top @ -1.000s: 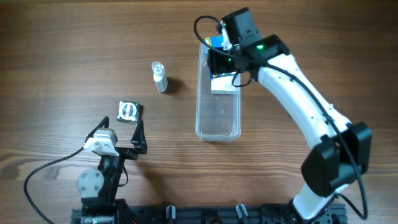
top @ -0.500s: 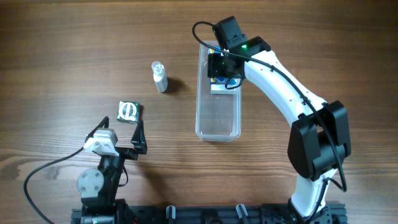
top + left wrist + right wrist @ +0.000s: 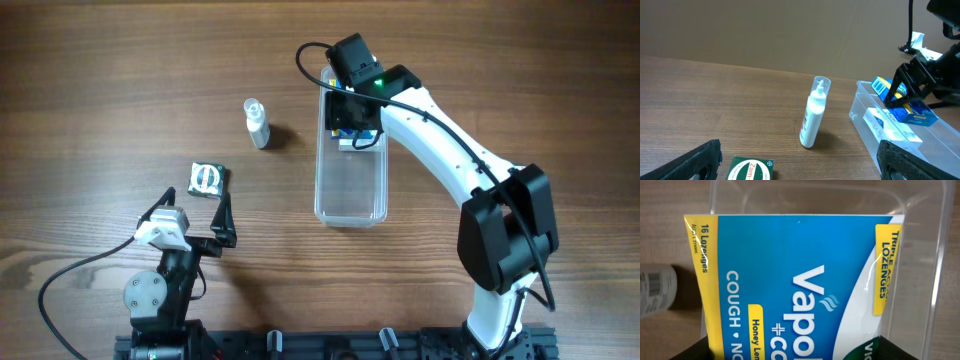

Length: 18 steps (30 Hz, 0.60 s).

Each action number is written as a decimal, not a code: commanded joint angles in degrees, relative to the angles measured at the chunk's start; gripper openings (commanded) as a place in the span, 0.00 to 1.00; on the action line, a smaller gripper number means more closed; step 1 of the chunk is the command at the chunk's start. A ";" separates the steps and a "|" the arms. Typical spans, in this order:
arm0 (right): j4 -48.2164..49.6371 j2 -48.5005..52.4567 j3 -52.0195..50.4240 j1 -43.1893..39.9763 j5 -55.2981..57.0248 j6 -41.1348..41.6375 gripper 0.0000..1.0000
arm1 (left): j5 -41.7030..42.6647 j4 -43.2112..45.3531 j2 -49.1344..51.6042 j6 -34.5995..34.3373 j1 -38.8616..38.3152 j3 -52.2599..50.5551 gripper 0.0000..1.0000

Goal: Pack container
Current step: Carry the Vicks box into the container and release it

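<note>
My right arm (image 3: 450, 150) has lowered its wrist over the last second, and it now hangs squarely above the far end of the container (image 3: 350, 190), the clear tub that stands right of centre on the wooden surface (image 3: 120, 60). My right fingers (image 3: 352, 112) pinch the blue and yellow cough lozenge box (image 3: 905, 107), tilted just above a white box (image 3: 887, 127) that already lies inside. I judge the carry nearly done, with lowering and release left. Nothing else has shifted. The white bottle (image 3: 258, 123) lies left of the tub, the green tin (image 3: 207, 179) nearer me, and my left fingers (image 3: 195, 210) are spread and idle just beside it.

In the right wrist view the lozenge box fills most of the frame, so I cannot see the tub's floor directly beneath it, though my own fingertips show at the bottom corners. From overhead my wrist covers the tub's far end. The left wrist view cuts the tin off at its lower edge.
</note>
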 commanded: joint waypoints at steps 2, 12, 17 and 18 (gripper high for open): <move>0.96 0.98 -1.03 -0.04 2.27 0.74 0.68 | -0.28 -0.24 -0.02 0.44 0.50 -0.26 1.00; 0.85 1.92 -1.03 -0.48 6.78 -2.25 0.78 | -0.31 -0.24 -0.02 0.44 0.50 -0.26 1.00; 0.74 1.92 -1.03 -0.85 7.13 -2.25 0.82 | -0.28 -0.22 -0.02 0.44 0.50 -0.26 1.00; 0.74 1.92 -1.03 -0.83 7.13 -2.25 0.82 | -0.28 -0.22 -0.02 0.44 0.50 -0.26 1.00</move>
